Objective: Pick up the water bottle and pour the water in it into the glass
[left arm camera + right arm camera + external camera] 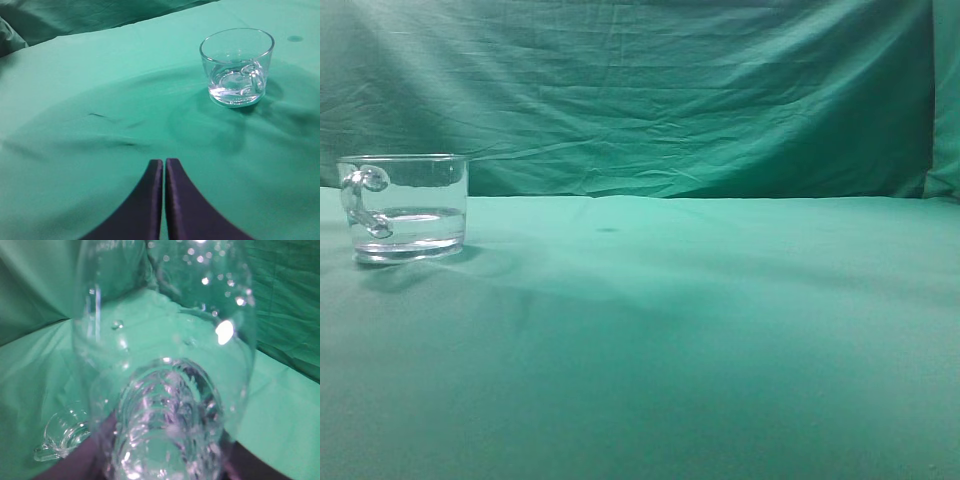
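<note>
The glass (405, 208) stands on the green cloth at the far left of the exterior view, handle toward the camera, with clear water (408, 228) in its lower part. It also shows in the left wrist view (237, 66) and small at the lower left of the right wrist view (62, 436). My left gripper (164, 162) is shut and empty, low over the cloth, short of the glass. My right gripper (167, 460) is shut on the water bottle (165, 365), a clear ribbed bottle that fills the right wrist view; droplets cling inside it. Neither gripper nor the bottle shows in the exterior view.
A green cloth (700, 330) covers the table, and a green backdrop (670, 90) hangs behind it. A small dark spot (607, 230) marks the cloth to the right of the glass.
</note>
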`<action>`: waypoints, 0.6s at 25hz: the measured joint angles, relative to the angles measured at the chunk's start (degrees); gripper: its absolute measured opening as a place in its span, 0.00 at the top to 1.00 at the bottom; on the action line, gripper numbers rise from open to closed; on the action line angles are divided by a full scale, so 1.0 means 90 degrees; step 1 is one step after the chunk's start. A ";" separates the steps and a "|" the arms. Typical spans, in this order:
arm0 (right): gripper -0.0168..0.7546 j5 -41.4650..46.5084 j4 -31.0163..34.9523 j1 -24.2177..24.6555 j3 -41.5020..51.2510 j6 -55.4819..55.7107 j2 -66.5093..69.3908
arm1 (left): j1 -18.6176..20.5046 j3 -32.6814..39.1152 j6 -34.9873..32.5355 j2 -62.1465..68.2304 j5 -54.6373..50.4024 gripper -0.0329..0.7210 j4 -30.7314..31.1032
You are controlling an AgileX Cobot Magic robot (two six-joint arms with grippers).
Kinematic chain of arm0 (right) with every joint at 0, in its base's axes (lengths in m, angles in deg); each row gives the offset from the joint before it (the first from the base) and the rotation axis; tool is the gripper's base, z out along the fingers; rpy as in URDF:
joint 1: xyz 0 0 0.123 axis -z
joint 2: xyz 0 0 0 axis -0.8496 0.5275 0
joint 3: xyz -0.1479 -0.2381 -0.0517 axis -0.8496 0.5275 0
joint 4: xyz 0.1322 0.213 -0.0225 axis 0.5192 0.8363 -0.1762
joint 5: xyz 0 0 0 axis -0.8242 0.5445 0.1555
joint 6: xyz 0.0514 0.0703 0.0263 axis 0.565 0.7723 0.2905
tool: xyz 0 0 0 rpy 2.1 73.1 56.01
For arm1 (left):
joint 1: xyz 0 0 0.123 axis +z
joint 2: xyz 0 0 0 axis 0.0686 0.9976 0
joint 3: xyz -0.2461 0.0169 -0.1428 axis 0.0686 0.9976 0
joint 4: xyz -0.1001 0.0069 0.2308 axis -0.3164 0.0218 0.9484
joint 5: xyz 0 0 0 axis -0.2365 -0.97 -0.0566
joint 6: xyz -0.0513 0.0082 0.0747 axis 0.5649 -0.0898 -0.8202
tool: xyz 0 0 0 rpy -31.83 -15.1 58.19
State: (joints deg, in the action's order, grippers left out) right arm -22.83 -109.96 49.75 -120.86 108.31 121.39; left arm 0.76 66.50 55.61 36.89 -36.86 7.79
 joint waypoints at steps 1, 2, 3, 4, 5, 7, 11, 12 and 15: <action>0.62 0.0021 0.0000 0.0000 0.0000 0.0000 0.0000 | 0.0000 0.0000 0.0000 0.0000 0.0000 0.96 0.0000; 0.62 0.0068 0.0000 0.0000 0.0000 0.0015 0.0000 | 0.0000 0.0000 0.0000 0.0000 0.0000 0.96 0.0000; 0.62 0.0091 0.0000 0.0000 0.0000 0.0030 0.0000 | 0.0000 0.0000 0.0000 0.0000 0.0000 0.96 0.0000; 0.62 0.0116 0.0000 0.0000 0.0000 0.0042 0.0000 | 0.0000 0.0000 0.0000 0.0000 0.0000 0.96 0.0000; 0.62 0.0129 0.0000 0.0000 0.0000 0.0056 0.0000 | 0.0000 0.0000 0.0000 0.0000 0.0000 0.96 0.0000; 0.62 0.0131 0.0000 0.0000 0.0000 0.0142 0.0000 | 0.0000 0.0000 0.0000 0.0000 0.0000 0.96 0.0000; 0.62 -0.0135 0.0000 0.0151 0.0012 0.0208 0.0000 | 0.0000 0.0000 0.0000 0.0000 0.0000 0.96 0.0000; 0.62 -0.0169 0.0046 0.0210 0.0090 0.0157 -0.0048 | 0.0000 0.0000 0.0000 0.0000 0.0000 0.96 0.0000; 0.62 -0.0094 0.0555 0.0299 0.0723 -0.0391 -0.0358 | 0.0000 0.0000 0.0000 0.0000 0.0000 0.96 0.0000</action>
State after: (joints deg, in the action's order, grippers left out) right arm -23.67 -104.96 52.44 -114.36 104.79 118.16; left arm 0.76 66.50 55.61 36.89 -36.86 7.79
